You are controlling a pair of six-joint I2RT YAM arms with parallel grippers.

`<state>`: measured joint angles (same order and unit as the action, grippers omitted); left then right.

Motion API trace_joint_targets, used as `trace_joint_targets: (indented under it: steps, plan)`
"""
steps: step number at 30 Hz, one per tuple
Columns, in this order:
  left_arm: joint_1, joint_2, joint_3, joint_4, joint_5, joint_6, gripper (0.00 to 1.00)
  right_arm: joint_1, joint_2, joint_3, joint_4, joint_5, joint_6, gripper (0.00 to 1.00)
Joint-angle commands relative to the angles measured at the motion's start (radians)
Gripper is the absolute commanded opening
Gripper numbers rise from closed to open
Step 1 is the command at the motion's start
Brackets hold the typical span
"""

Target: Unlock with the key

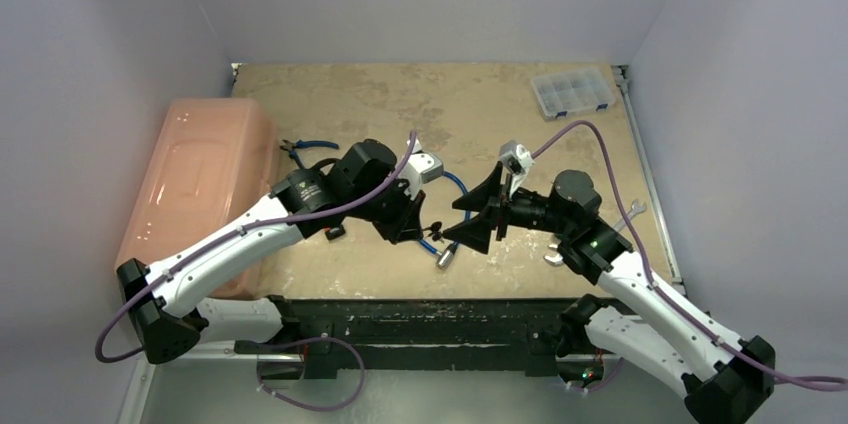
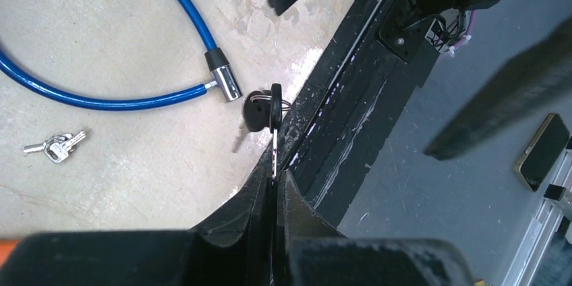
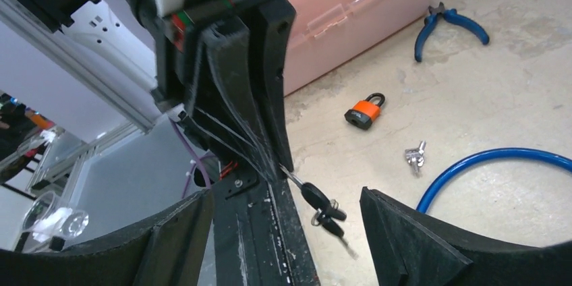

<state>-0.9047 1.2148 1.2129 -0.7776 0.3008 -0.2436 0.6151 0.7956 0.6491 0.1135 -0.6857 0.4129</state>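
Observation:
My left gripper (image 2: pixel 275 177) is shut on the blade of a key (image 2: pixel 274 154). The key's black head and a second black key on the same ring (image 2: pixel 260 112) hang past the fingertips, above the table. The right gripper (image 3: pixel 287 195) stands open and faces the left one, its fingers on either side of the hanging keys (image 3: pixel 317 199) without touching them. A blue cable lock (image 2: pixel 101 100) lies on the table, its silver lock end (image 2: pixel 226 82) just beyond the keys. An orange padlock (image 3: pixel 364 110) stands further off, near the pink box.
A pink plastic box (image 1: pixel 200 184) fills the table's left side. Blue pliers (image 3: pixel 448 23) lie beside it. A small silver key bunch (image 2: pixel 55 148) rests outside the cable's loop. A clear organiser box (image 1: pixel 572 92) sits at the back right, a wrench (image 1: pixel 632 212) at the right.

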Motion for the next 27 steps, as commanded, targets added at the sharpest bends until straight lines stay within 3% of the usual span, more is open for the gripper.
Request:
trace_joint_targets:
  steps: [1,10,27]
  plan:
    - [-0.003,-0.037,0.076,-0.065,0.034,0.042,0.0,0.0,0.027,-0.016,0.089,-0.063,-0.026,0.86]
    - [-0.003,-0.054,0.103,-0.066,0.062,0.025,0.0,0.009,0.066,-0.035,0.154,-0.108,0.008,0.8]
    - [-0.003,-0.076,0.119,-0.082,0.045,-0.008,0.0,0.09,0.164,-0.089,0.434,-0.158,0.13,0.57]
